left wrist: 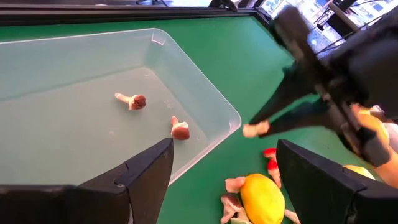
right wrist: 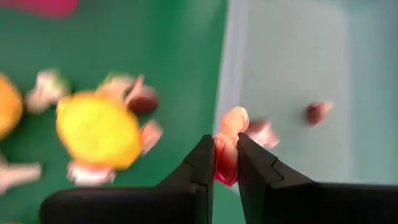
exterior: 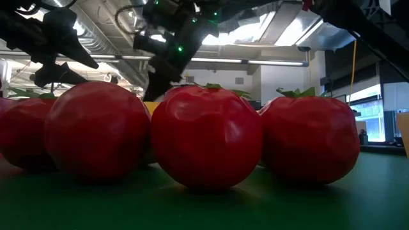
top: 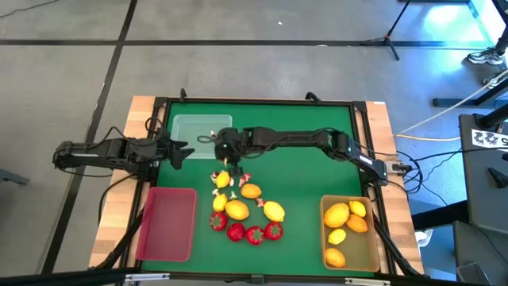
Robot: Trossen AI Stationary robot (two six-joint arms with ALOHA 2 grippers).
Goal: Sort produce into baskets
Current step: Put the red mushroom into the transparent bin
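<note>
While my right gripper (right wrist: 225,163) pinches a white-and-red bit (right wrist: 227,146) at the clear tray's (top: 198,127) five o'clock corner, the left gripper (left wrist: 224,171) waits at nine, jaws spread.

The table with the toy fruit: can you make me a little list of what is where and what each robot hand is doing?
Clear plastic tray: two tiny white-and-red bits inside
Red tray: nothing in it
Tan tray: yellow lemons and orange fruit
Green table mat: loose lemons, four red tomatoes in a row, more small bits
Right gripper: shut on a small white-and-red piece, by the clear tray's edge
Left gripper: open, holding nothing, beside the clear tray
</note>
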